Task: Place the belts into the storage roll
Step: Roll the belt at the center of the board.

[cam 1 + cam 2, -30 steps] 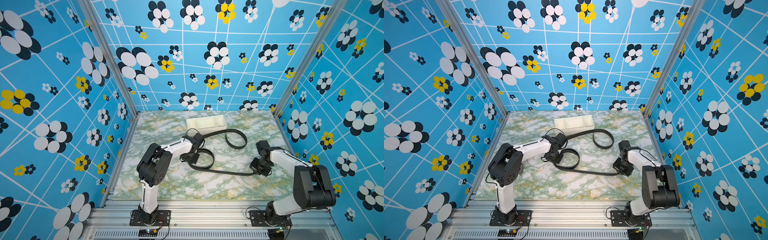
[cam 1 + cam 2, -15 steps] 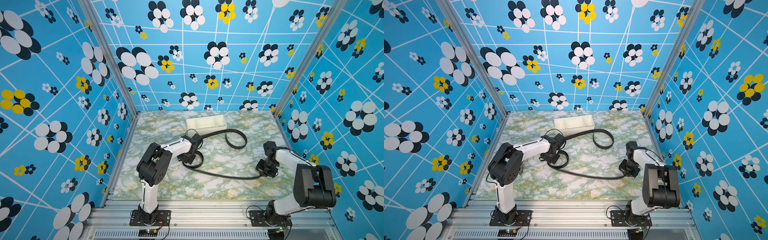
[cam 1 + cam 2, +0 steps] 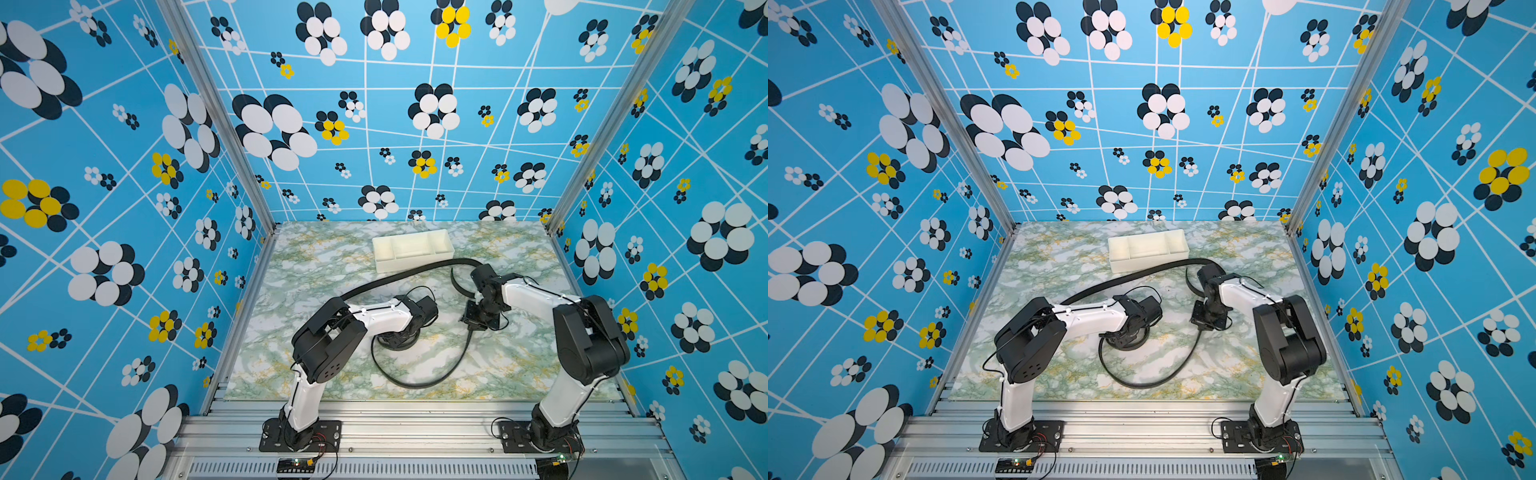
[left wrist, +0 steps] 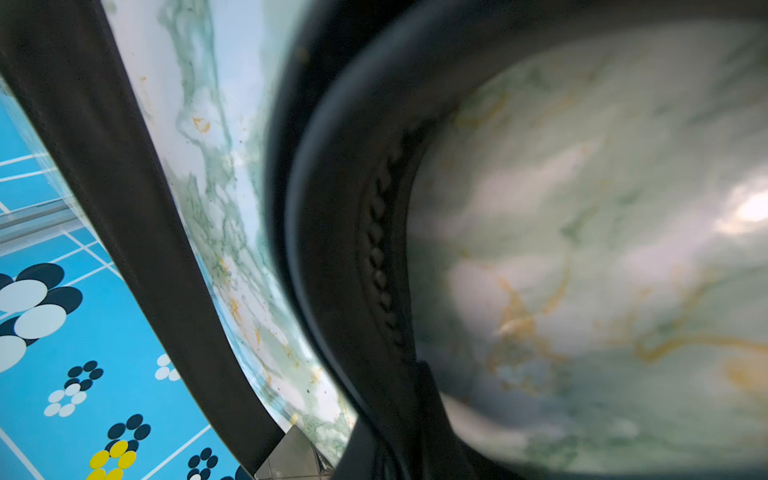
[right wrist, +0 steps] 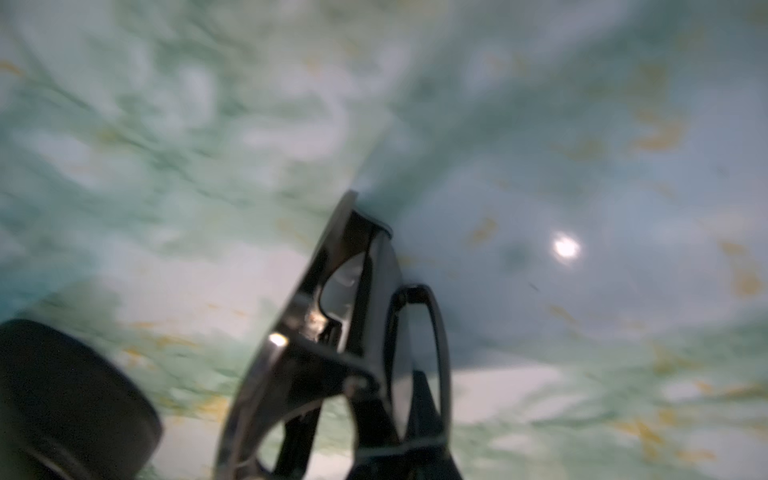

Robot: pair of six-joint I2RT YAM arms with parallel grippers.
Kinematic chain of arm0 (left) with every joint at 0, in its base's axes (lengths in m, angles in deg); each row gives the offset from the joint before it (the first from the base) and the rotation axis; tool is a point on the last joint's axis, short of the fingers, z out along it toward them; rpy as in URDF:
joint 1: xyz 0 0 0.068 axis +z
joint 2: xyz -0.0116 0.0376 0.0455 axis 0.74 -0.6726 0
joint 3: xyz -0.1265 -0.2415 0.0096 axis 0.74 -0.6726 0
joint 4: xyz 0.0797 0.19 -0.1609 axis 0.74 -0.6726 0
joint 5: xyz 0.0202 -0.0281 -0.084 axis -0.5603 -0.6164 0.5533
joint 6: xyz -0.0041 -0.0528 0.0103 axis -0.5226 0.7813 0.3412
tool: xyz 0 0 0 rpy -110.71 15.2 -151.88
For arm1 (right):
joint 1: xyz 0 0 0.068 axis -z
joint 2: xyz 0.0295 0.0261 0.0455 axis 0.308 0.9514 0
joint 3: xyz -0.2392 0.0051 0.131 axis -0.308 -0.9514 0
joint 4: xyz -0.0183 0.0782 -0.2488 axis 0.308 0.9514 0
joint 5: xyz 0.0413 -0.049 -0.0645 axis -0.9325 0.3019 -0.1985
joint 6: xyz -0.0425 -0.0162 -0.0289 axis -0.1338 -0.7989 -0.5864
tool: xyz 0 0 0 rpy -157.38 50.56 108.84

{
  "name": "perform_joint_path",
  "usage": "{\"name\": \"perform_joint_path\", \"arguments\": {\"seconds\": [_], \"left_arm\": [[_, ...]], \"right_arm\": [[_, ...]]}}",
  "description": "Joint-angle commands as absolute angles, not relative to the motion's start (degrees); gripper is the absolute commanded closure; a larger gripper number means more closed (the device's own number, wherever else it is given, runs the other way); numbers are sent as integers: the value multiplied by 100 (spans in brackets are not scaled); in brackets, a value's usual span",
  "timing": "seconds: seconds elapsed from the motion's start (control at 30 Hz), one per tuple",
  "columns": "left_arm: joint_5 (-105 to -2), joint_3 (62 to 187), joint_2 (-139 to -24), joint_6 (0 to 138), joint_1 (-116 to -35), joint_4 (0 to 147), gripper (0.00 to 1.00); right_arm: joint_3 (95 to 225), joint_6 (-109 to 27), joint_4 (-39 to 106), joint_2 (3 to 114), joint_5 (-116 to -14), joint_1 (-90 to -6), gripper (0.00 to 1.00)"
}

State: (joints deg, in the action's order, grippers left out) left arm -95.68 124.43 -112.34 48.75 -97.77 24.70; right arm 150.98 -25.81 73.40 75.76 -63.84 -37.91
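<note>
Two tools sit low over the counter (image 3: pixel 316 266), both closed. The left tool (image 3: pixel 400 340) pinches one end of a black belt (image 3: pixel 419 384), and the right tool (image 3: pixel 477 325) clamps the buckle (image 5: pixel 332 328) at its other end. Between them the belt sags in a loop toward 6 o'clock. A second belt (image 3: pixel 457 261) sweeps from behind the left arm, passes just beside the cream tray (image 3: pixel 395 262) and hooks round near the right wrist. The tray lies at 12 o'clock from the left tool, apart from both.
</note>
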Motion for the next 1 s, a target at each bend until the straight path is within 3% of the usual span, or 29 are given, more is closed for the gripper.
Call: {"name": "perform_joint_path", "arguments": {"seconds": [0.0,0.07,0.17,0.27,0.37,0.57,0.7,0.97], "left_arm": [[-8474,12112,-11494,4619,-9897,2337,100],[-8436,12110,-11482,4662,-9906,2354,100],[-8332,12127,-11460,4702,-9887,2400,100],[-8249,12170,-11463,4733,-9887,2434,100],[-8201,12245,-11489,4766,-9883,2432,100],[-8052,12234,-11458,4926,-9733,2449,100],[-7867,12121,-11325,5018,-9601,2466,100],[-7819,12183,-11333,5032,-9541,2389,100]], "right_arm": [[16148,-2691,6935,8320,-7170,-4009,100],[16834,-2597,6849,8821,-7604,-4120,97],[17229,-2257,6454,9186,-8402,-4219,79],[16934,-1903,5944,8939,-8787,-4190,59],[16383,-1791,6143,8289,-8437,-4059,49],[15293,-1755,7421,7101,-7198,-4199,48],[14404,-1222,7016,6624,-7258,-4744,49],[14252,-570,6490,7007,-7048,-5913,53]]}}
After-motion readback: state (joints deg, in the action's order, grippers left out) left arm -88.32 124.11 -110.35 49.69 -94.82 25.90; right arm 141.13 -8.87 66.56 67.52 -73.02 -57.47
